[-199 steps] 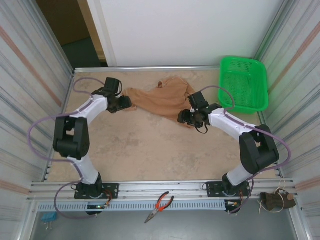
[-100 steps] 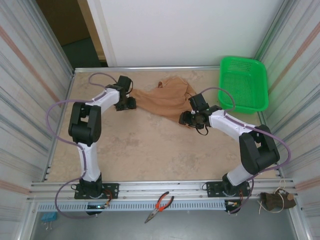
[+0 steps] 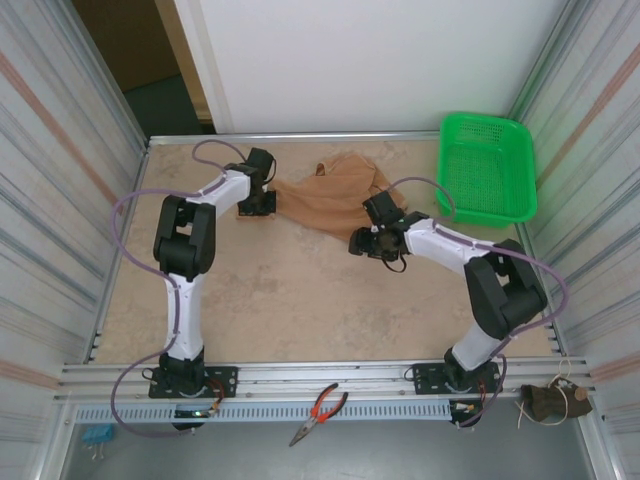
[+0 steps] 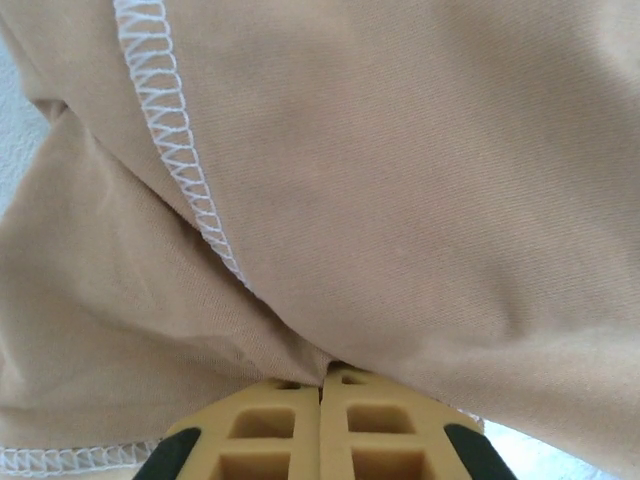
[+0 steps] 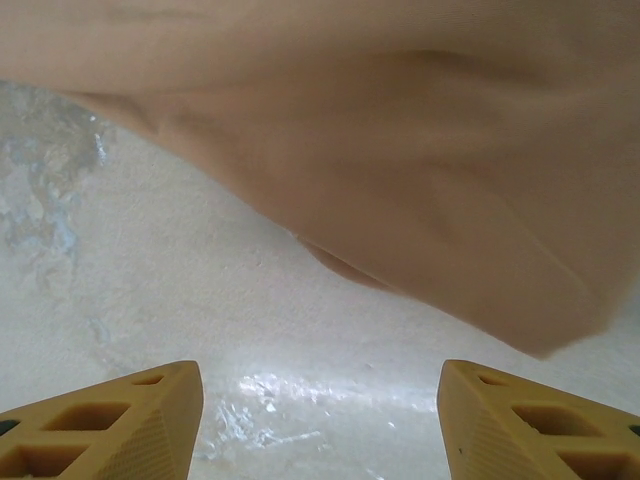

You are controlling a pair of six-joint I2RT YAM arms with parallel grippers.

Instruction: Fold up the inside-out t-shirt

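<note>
While the t-shirt (image 3: 335, 195) lies crumpled on the far half of the table (image 3: 300, 300), the left gripper (image 3: 262, 205) sits at its left edge with both fingers (image 4: 270, 430) pressed together, and a fold of tan cloth beside a white seam (image 4: 175, 150) seems to be nipped between their tips. At the shirt's near right edge the right gripper (image 3: 362, 243) hangs low, its fingers spread wide over the tabletop, the cloth just ahead and untouched. A green basket (image 3: 487, 170) stands in the far right corner, apart from the shirt, its mesh floor in plain sight
</note>
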